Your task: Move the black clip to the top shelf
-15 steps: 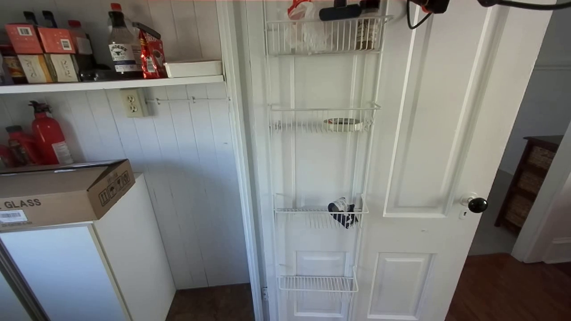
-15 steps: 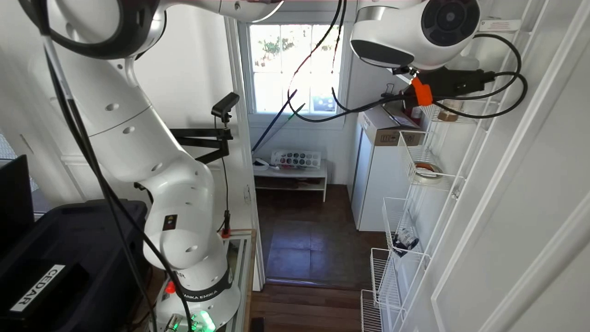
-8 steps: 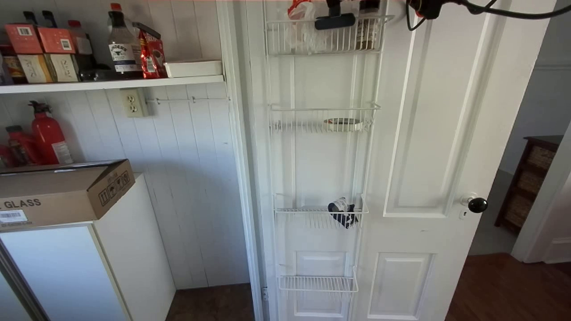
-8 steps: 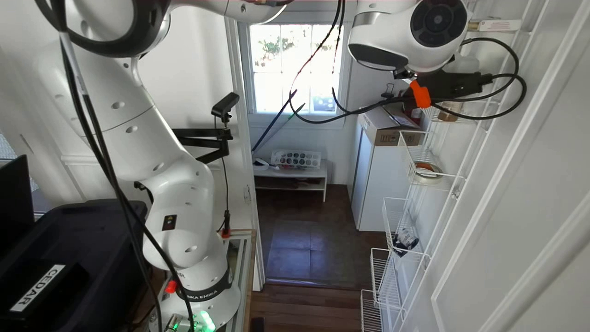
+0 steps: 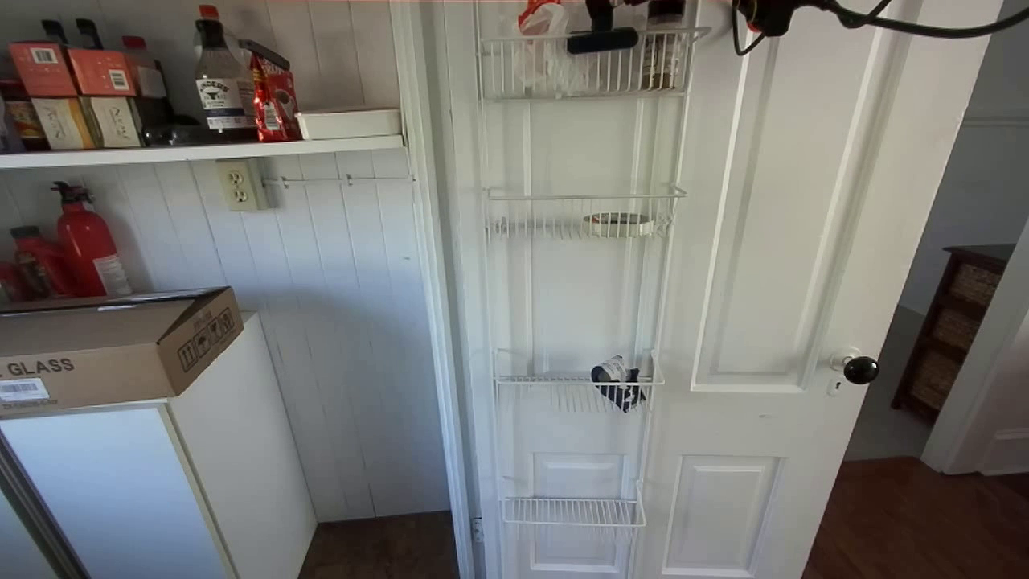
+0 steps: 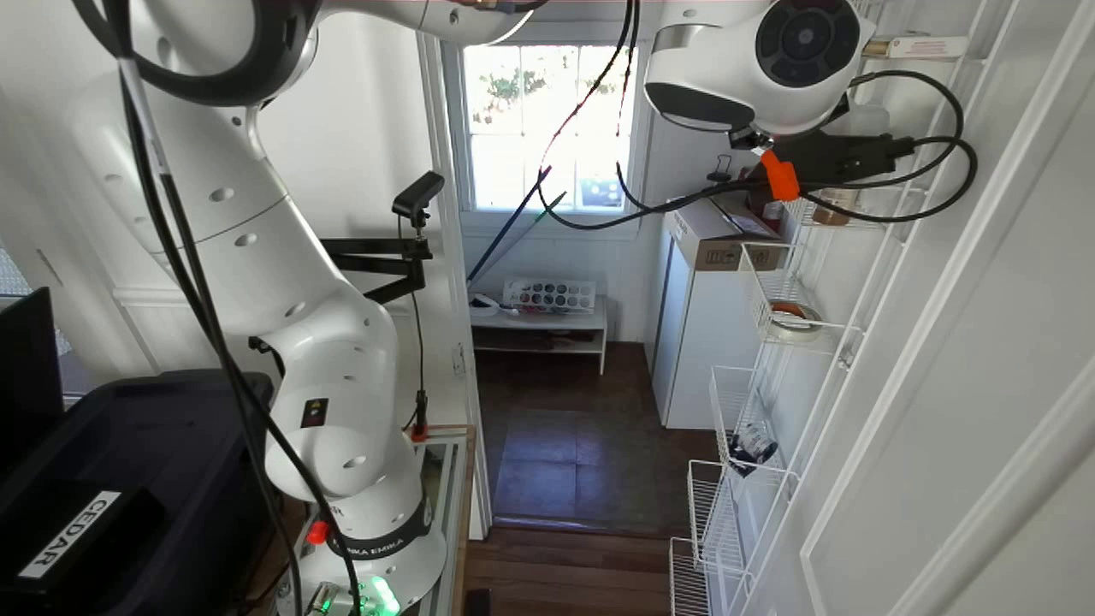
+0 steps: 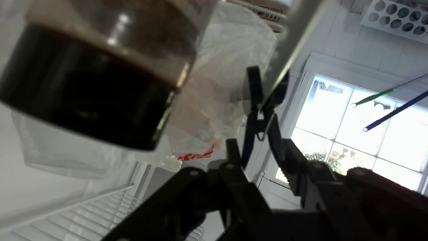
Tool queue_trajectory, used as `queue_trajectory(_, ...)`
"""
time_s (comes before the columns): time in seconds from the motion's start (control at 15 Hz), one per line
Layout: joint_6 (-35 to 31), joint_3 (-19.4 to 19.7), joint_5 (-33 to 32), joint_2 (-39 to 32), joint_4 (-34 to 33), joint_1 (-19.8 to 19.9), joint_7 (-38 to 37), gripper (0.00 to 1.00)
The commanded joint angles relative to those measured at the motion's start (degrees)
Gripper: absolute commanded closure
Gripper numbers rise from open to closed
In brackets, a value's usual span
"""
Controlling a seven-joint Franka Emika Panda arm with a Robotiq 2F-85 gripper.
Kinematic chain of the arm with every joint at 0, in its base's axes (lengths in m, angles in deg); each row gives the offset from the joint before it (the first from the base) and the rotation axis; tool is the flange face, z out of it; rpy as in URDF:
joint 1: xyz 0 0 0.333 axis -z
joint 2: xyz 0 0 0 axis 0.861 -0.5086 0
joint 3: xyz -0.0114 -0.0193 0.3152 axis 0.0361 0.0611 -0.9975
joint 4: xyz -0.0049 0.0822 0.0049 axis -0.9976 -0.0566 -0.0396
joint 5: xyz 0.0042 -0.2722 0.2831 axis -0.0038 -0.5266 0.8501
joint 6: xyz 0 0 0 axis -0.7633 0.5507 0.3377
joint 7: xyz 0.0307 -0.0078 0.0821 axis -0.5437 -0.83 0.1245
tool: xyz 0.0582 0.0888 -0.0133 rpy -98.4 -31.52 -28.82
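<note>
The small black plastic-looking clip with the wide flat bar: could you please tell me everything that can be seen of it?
The black clip looks like plastic, with a thin, shiny loop, perhaps its spring, at the middle. In an exterior view its wide bar lies nearly level, handle end upward. In the wrist view the black two-fingered gripper is opening around its two handles, and one gripping end shows on each side of the top shelf's white wire rim; contact there cannot be confirmed.

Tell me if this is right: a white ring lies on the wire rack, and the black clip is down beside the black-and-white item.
The black clip is not beside the black-and-white item: an exterior view shows it up at the top shelf. The white ring does lie on the wire rack.
</note>
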Motion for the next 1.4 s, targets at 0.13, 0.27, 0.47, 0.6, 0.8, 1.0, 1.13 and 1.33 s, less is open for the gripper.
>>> queue_trajectory(0.13,0.1,-0.6,0.9,-0.3,-0.3,0.6,0.2,0.19)
queue_trajectory(0.27,0.3,-0.7,0.7,0.4,0.4,0.5,-0.2,0.05)
queue_trajectory(0.47,-0.7,-1.3,0.9,1.9,2.4,0.3,-0.2,0.0)
queue_trajectory(0.6,-2.0,-2.0,1.8,3.0,3.7,0.0,-0.3,0.0)
queue_trajectory(0.8,-5.3,-3.4,3.2,5.0,6.0,-0.5,-0.7,0.0)
queue_trajectory(1.0,-11.7,-4.9,6.7,7.8,7.9,-0.8,0.4,0.0)
queue_trajectory(1.13,-16.3,-5.6,10.6,9.2,8.5,-1.4,1.7,0.0)
queue_trajectory(1.33,-20.7,-6.7,14.4,11.1,9.1,-2.0,1.9,0.0)
